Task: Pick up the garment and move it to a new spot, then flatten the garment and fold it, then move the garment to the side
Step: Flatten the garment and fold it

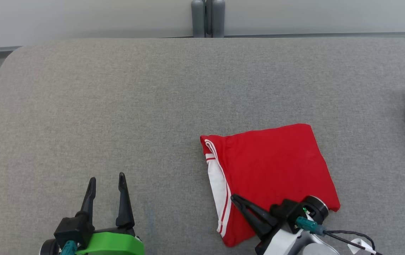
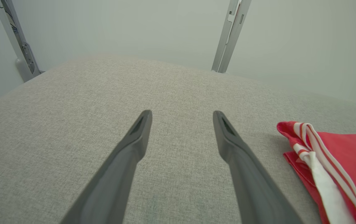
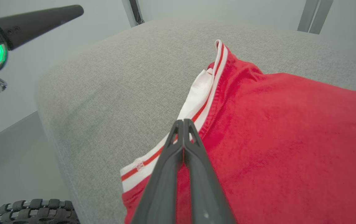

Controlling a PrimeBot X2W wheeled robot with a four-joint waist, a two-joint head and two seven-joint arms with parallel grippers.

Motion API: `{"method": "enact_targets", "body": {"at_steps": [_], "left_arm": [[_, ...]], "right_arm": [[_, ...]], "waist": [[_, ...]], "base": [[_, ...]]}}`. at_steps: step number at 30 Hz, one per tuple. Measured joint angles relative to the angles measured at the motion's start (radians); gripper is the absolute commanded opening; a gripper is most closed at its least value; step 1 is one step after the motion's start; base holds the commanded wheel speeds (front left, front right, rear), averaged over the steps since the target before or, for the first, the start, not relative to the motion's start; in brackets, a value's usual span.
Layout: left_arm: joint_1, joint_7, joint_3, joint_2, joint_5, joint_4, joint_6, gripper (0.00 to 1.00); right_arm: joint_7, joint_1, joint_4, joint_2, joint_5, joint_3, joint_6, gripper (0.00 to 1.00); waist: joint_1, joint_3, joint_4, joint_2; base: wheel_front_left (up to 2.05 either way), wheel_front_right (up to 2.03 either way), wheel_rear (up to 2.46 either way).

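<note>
On the flat grey cloth-topped table point(image 1: 117, 99), in the head view, the red folded garment with white stripes point(image 1: 273, 166) is seen lying right of the middle, near the front edge. The left gripper point(image 1: 107, 177) is held over bare table at the lower left, well apart from the garment, and its jaws are spread wide with nothing between them. The right gripper point(image 1: 233, 197) is held over the near part of the garment, and its two dark fingers are pressed together.

From the left wrist view, the left gripper point(image 2: 182, 114) is shown wide open above the table, with the garment point(image 2: 343, 155) off to one side.

From the right wrist view, the right gripper point(image 3: 183, 122) is shown closed tight, its tips just above the white striped edge. No cloth can be seen caught between the fingers.

The folding looks done, so the move to the side is judged to be left. For that, all the layers at the edge should be caught together, and the garment kept low and moved slowly so the fold is not pulled open.
</note>
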Motion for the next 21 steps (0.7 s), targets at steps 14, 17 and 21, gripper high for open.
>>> {"method": "enact_targets", "body": {"at_steps": [14,17,21], "left_arm": [[0.027,0.000,0.064,0.000,0.010,-0.009,-0.017,1.00],[0.040,0.000,0.073,0.000,0.010,-0.006,-0.023,1.00],[0.054,0.000,0.086,0.000,0.020,0.010,-0.037,1.00]], "right_arm": [[0.000,0.144,-0.175,-0.085,-0.046,-0.446,0.000,1.00],[0.000,0.195,-0.188,-0.092,-0.063,-0.547,0.000,1.00],[0.000,0.242,-0.189,-0.092,-0.072,-0.624,0.000,1.00]], "waist": [[0.0000,-0.055,-0.093,0.0000],[0.0000,-0.072,-0.105,0.0000],[0.0000,-0.084,-0.108,0.0000]], "base": [[0.00,0.00,0.00],[0.00,0.00,0.00],[0.00,0.00,0.00]]}}
